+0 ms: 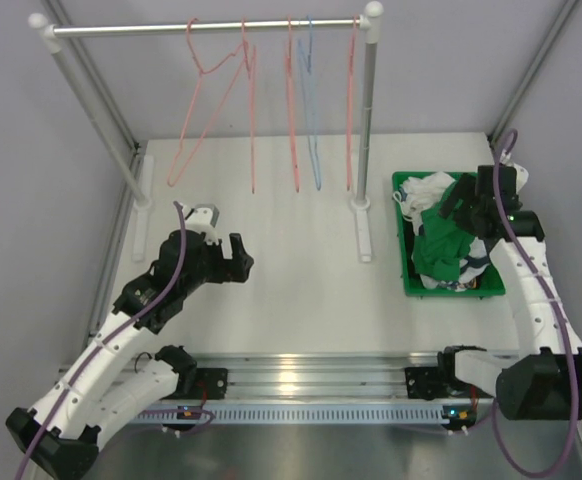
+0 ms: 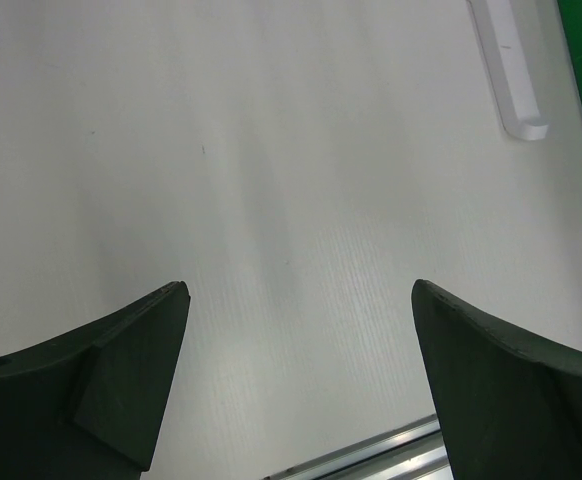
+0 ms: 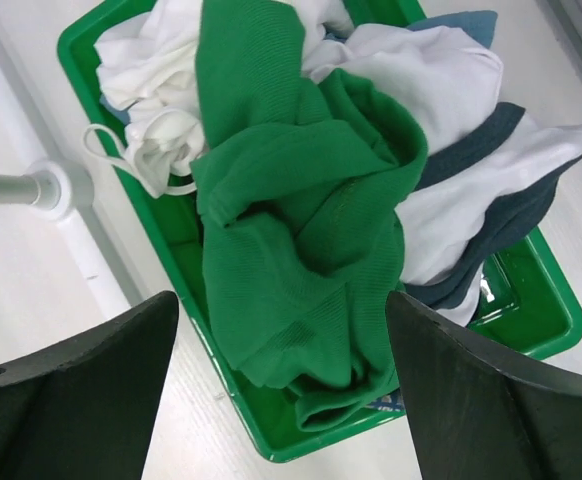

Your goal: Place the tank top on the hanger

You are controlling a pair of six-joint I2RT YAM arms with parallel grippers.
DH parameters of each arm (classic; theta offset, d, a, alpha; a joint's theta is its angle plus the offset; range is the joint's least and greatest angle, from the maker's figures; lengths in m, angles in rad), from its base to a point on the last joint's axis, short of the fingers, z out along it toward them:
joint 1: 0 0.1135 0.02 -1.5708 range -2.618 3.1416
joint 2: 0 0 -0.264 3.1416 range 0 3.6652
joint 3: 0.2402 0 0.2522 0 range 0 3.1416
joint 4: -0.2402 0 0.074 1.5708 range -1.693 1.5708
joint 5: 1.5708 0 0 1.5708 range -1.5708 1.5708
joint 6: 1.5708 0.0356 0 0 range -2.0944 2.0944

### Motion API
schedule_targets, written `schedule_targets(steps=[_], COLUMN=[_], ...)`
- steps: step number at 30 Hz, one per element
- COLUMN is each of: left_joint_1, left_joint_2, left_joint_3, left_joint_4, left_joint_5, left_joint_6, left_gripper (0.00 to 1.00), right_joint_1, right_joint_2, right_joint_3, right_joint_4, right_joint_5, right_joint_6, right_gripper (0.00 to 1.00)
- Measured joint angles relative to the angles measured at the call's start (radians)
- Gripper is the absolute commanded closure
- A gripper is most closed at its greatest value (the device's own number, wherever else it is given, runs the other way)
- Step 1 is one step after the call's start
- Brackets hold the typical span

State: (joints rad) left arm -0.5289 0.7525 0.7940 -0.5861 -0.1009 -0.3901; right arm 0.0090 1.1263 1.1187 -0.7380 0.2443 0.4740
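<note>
The bright green tank top lies crumpled on a pile of white clothes in a green bin at the right. In the right wrist view the tank top fills the middle. My right gripper is open and empty, hovering above the tank top; in the top view it sits over the bin. Salmon-pink wire hangers hang on the rail at the back. My left gripper is open and empty over bare table, far from the bin.
A light-blue hanger hangs among the pink ones. The rack's right post and foot stand between the arms, just left of the bin. White garments with dark trim lie under the tank top.
</note>
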Motion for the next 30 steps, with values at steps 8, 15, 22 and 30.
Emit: schedule_targets(steps=[8,15,22,30], left_joint_1=[0.000,0.000,0.000,0.000], left_joint_2=[-0.008,-0.006,-0.006,-0.006], left_joint_3=[-0.002,-0.002,-0.002,-0.002], left_joint_4=[0.000,0.000,0.000,-0.001], left_joint_5=[0.007,0.007,0.007,0.006], left_joint_6=[0.000,0.000,0.000,0.000], left_gripper=[0.02,0.02,0.02,0.02], right_joint_1=[-0.061,-0.064,-0.055,0.199], right_joint_2=[0.052,0.113,0.088,-0.058], right_joint_3=[-0.019,-0.067,-0.066,0.063], right_joint_4=[0.048,0.087,0.085,-0.011], right_joint_5=[-0.017,-0.048,-0.115,-0.145], right_joint_6=[-0.010,-0.010,-0.009,0.047], right_gripper=[0.37,0.89,1.00,1.00])
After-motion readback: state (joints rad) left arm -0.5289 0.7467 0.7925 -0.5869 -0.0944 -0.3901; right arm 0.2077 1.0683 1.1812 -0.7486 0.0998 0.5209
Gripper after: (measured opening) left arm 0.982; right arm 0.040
